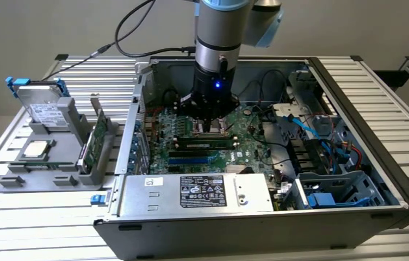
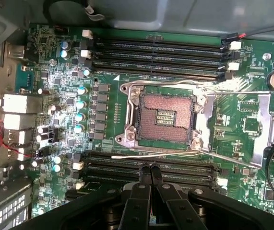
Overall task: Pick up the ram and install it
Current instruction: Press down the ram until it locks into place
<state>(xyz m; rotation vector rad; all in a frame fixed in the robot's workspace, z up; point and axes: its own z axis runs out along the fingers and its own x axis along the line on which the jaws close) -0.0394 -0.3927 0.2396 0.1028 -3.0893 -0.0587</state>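
**Gripper clenched over the memory slots, ram on the board**

Open black tower computer case (image 1: 378, 163) fills the centre and right of the exterior frame. Inside it lies the green motherboard (image 2: 69, 96). The silver robot arm (image 1: 215, 32) drops in from top centre. Gripper (image 2: 150, 168) clenched, fingertips pressed together with nothing between them, over the black memory slots (image 2: 151, 165) at lower centre of the wrist frame. The ram (image 1: 204, 144), a narrow green stick with black chips, lies along a slot at centre frame, just below the gripper.
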